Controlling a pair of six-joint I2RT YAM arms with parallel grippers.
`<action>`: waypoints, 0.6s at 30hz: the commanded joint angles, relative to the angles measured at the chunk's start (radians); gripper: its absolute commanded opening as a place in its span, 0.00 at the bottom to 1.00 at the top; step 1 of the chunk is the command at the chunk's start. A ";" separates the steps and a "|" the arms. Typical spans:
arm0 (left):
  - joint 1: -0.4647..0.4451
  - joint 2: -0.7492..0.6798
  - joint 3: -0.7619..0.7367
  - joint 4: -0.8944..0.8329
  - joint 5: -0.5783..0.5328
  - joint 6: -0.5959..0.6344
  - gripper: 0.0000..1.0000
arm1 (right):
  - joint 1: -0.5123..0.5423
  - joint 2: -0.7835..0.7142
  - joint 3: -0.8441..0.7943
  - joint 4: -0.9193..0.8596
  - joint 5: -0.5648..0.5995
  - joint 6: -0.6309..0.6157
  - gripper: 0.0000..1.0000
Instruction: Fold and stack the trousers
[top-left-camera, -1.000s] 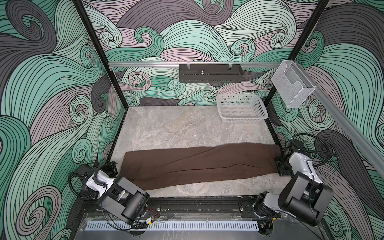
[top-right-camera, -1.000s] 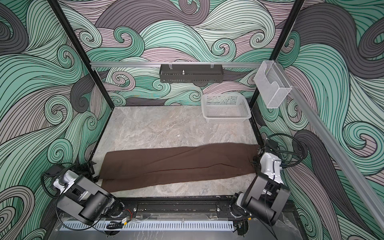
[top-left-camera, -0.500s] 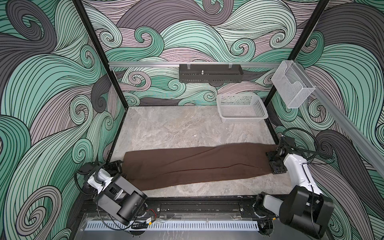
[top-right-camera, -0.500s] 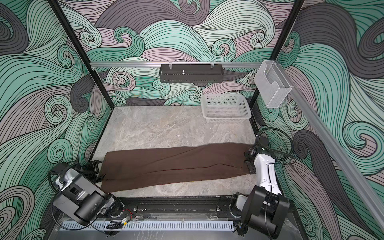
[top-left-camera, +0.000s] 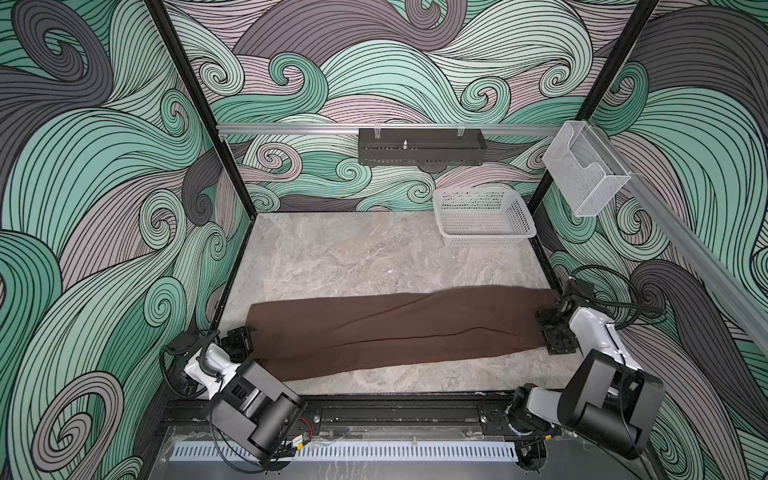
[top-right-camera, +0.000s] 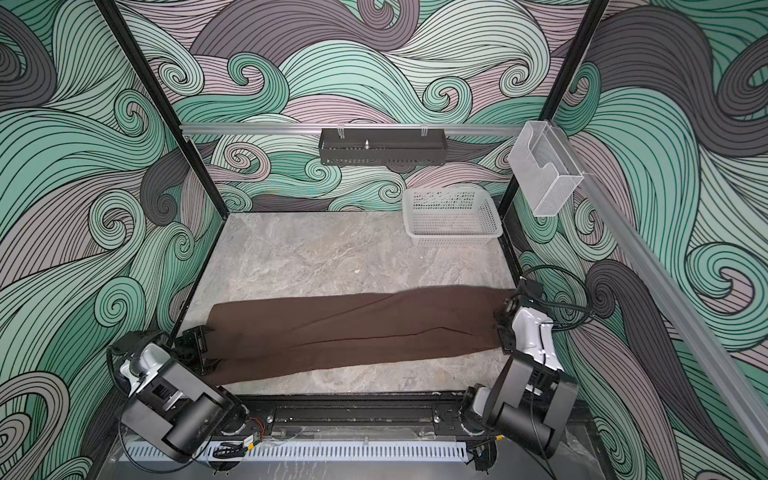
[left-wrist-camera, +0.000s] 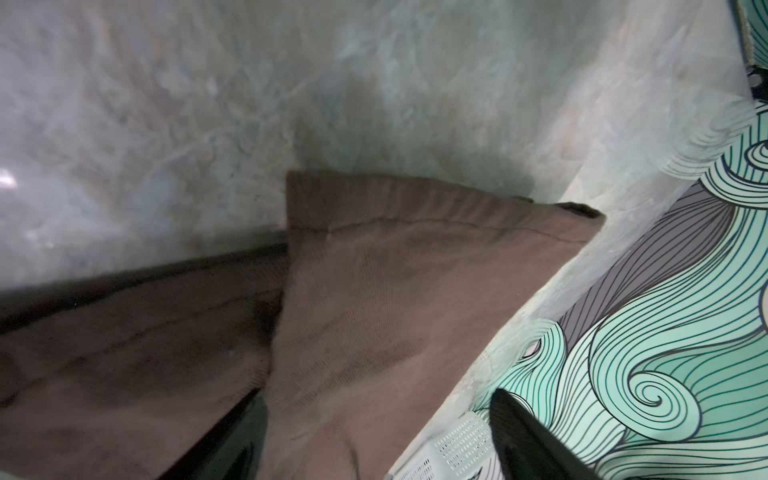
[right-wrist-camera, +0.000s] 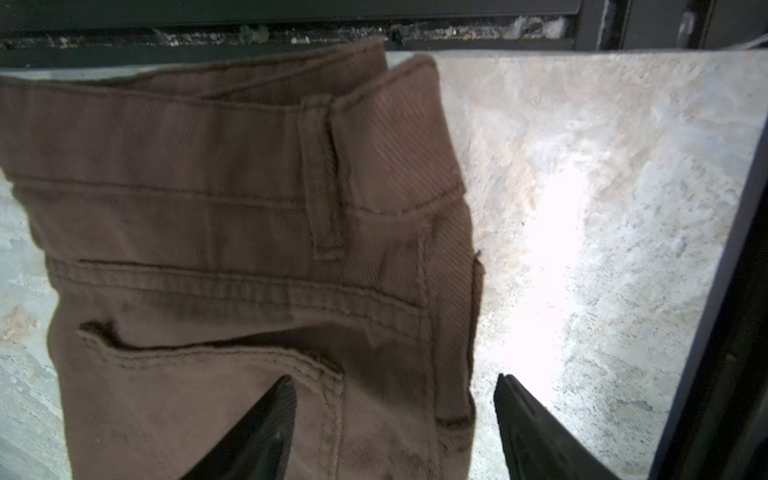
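Looking at brown trousers (top-left-camera: 395, 328) laid flat, doubled lengthwise, across the front of the marble tabletop (top-left-camera: 353, 257): waistband right, hems left. Finding the right gripper (right-wrist-camera: 395, 415) at the waistband corner, fingers (right-wrist-camera: 266, 415) spread wide, gripping nothing. Same with the left gripper (left-wrist-camera: 374, 438) at the hems: spread apart, no pinch.

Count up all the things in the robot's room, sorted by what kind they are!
Trousers: 1
Basket: 1
Black tray: 1
Clear holder: 1
Grippers: 2, the left gripper and the right gripper
Total: 6
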 joint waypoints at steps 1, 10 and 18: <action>-0.065 -0.011 -0.015 -0.037 -0.103 -0.035 0.89 | -0.004 0.027 -0.007 0.024 -0.046 0.007 0.76; -0.224 0.107 -0.075 0.181 -0.227 -0.174 0.88 | -0.003 0.057 0.018 0.041 -0.068 0.029 0.77; -0.319 0.411 0.053 0.378 -0.315 -0.222 0.86 | 0.010 0.154 0.022 0.144 -0.148 0.073 0.74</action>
